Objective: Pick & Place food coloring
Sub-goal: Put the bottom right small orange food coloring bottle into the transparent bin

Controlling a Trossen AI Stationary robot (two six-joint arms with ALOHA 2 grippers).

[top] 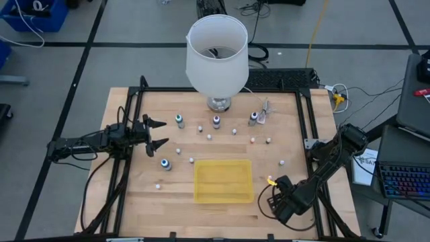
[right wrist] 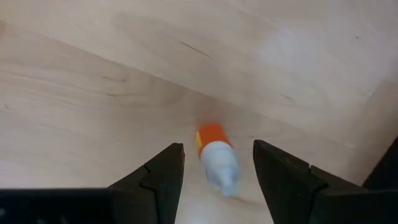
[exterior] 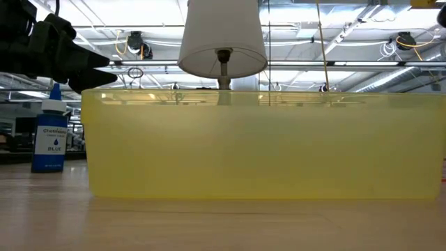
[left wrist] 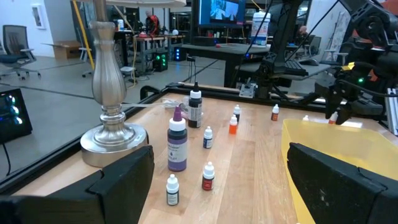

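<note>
The step in hand was the pick: the right gripper point(right wrist: 214, 171) hung over the bench point(top: 134, 195) beside the yellow tray point(top: 224, 180), fingers apart around a small bottle point(right wrist: 217, 157) standing upright; it had an orange body and a pale cap. The next move probably called for lowering and closing squarely on it. Other bottles point(left wrist: 177, 146) stood upright near the lamp point(top: 216, 54); the left gripper point(top: 156, 134) waited with fingers apart, holding nothing.

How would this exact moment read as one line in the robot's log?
right end effector: open, over upright orange bottle | left end effector: open, waiting at table's left | yellow tray: empty
</note>
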